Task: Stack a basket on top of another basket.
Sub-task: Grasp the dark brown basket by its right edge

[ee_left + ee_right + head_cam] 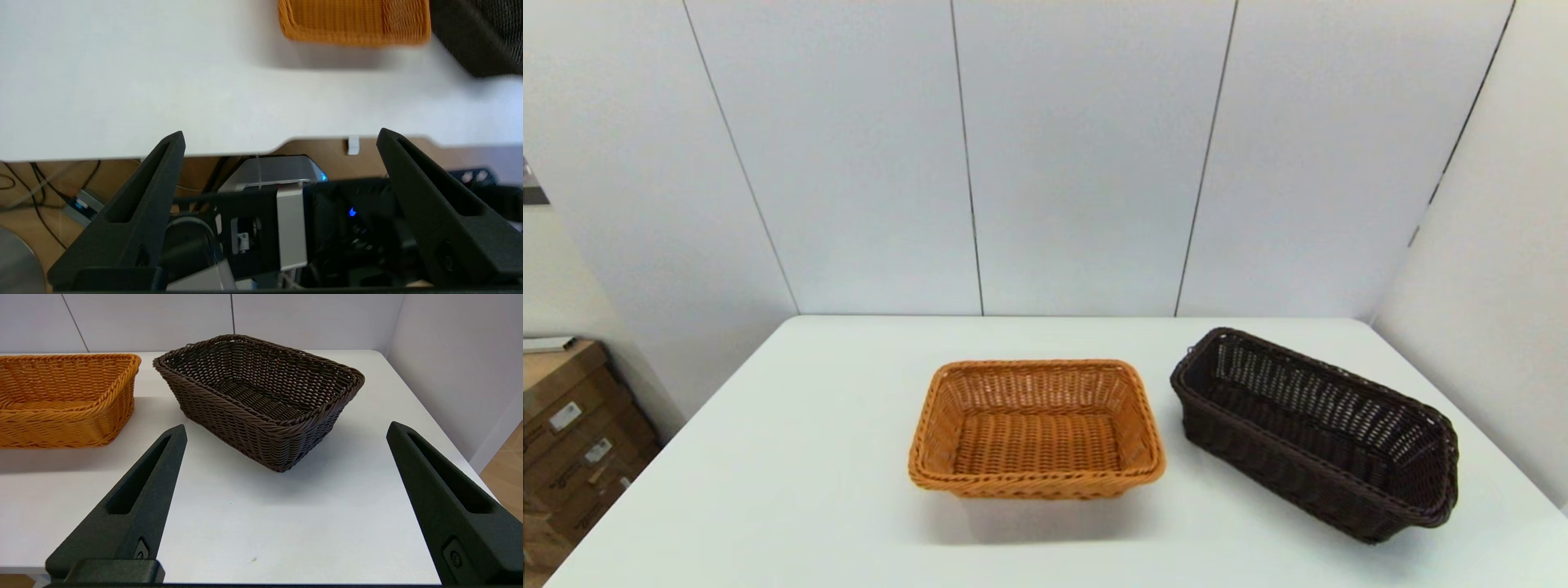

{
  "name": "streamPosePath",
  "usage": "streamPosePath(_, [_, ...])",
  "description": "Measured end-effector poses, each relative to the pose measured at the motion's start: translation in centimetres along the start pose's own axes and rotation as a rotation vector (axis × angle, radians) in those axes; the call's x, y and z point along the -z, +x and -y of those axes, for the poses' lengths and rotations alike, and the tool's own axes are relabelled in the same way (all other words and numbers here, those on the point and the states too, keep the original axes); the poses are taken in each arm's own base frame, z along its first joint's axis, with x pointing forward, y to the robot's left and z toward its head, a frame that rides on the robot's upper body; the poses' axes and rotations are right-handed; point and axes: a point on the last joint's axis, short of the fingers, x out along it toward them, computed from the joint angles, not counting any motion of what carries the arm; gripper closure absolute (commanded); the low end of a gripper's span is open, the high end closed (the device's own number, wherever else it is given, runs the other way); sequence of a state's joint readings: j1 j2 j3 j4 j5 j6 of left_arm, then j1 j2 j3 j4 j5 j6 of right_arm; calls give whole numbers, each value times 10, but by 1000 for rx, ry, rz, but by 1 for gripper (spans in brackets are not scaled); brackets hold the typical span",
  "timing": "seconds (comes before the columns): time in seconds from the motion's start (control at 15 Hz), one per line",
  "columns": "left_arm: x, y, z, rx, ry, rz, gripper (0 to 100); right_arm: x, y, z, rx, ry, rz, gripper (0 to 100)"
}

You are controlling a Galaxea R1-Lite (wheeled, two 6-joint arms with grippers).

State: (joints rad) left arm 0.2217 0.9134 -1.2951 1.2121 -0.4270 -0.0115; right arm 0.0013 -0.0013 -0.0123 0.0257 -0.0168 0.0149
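Note:
The dark brown basket (1376, 490) stands on the table at the right, turned at an angle; the right wrist view shows it (229, 400) upright and empty. The orange-tan basket (1036, 483) sits at the table's centre, also empty, and appears in the right wrist view (53, 420) and partly in the left wrist view (351, 28). My right gripper (286, 430) hangs open near the table's front edge, short of the dark basket. My left gripper (280, 136) is open too, held off the table's front edge, over the robot's base. Neither arm shows in the head view.
The white table (792, 457) is backed by white panel walls; a side wall runs close along its right edge. Cardboard boxes (572, 433) stand on the floor to the left. Cables and the robot's base (265, 220) lie below the left gripper.

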Motion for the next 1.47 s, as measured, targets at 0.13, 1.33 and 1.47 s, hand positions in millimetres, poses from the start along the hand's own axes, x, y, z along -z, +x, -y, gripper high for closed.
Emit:
streamPosePath(0.13, [53,-12,4,36,74,49,0,0,0,0,0,0,0,0])
streamPosePath(1.33, [177,103,-69,-252,242,759,0,0,0,0,0,0,0,0])
streamPosePath(1.47, [180,111,-70,-217,277,739,0,0,0,0,0,0,0,0])
